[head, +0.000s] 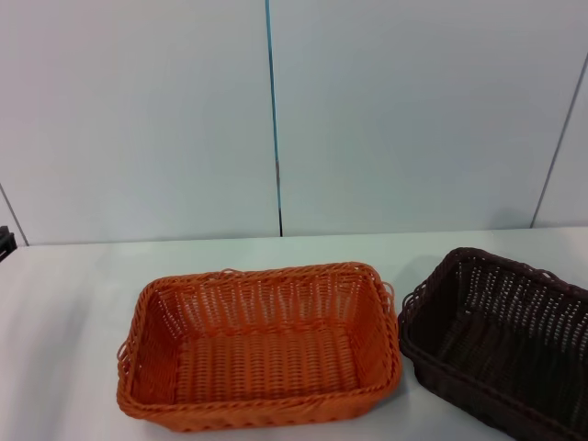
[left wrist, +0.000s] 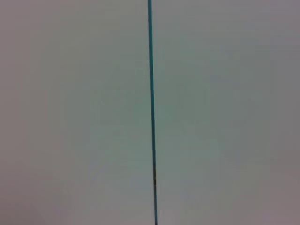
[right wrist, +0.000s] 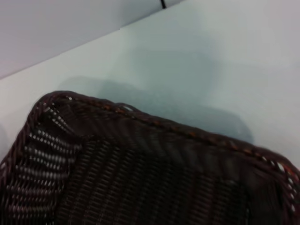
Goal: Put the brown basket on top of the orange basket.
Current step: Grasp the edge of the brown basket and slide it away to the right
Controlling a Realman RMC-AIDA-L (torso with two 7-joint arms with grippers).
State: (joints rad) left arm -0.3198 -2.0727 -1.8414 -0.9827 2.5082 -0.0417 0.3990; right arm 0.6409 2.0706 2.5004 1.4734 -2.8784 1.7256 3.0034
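Note:
The orange basket (head: 260, 344) sits empty on the white table, near the front and slightly left of centre in the head view. The brown basket (head: 501, 335) sits on the table just to its right, partly cut off by the frame edge, with no gap between the two. The right wrist view looks down from close above into the brown basket (right wrist: 140, 173) and onto its braided rim. Neither gripper shows in any view. The left wrist view shows only a pale wall panel with a blue seam (left wrist: 151, 112).
The white table (head: 73, 303) runs to a pale panelled wall behind, with a blue vertical seam (head: 274, 119). A small dark object (head: 5, 242) sits at the table's far left edge.

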